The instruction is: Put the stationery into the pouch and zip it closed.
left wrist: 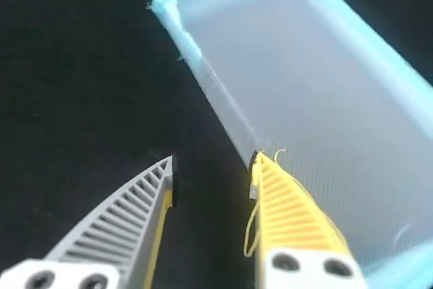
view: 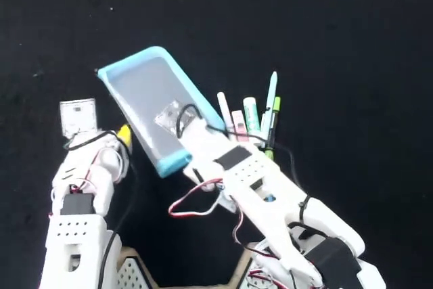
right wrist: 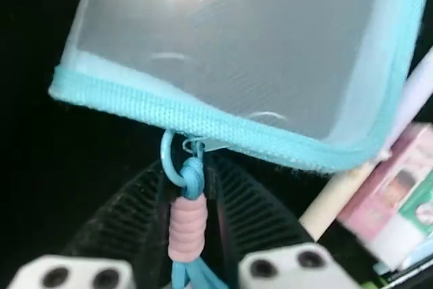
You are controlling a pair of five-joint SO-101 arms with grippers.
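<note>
The pouch [view: 152, 109] lies slantwise on the bench [view: 338, 45], with pens [view: 254, 116] just beside its right edge. The left end effector [left wrist: 213, 167] sits at its left edge. The right end effector [right wrist: 193, 167], at its near end, pinches the pull [right wrist: 189, 218].

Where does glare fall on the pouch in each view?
High view: no distinct glare on the clear panel of the pouch. Right wrist view: a strong reflection on the panel's far part, away from the zip pull. Left wrist view: the panel is evenly lit, without a hot spot.
</note>
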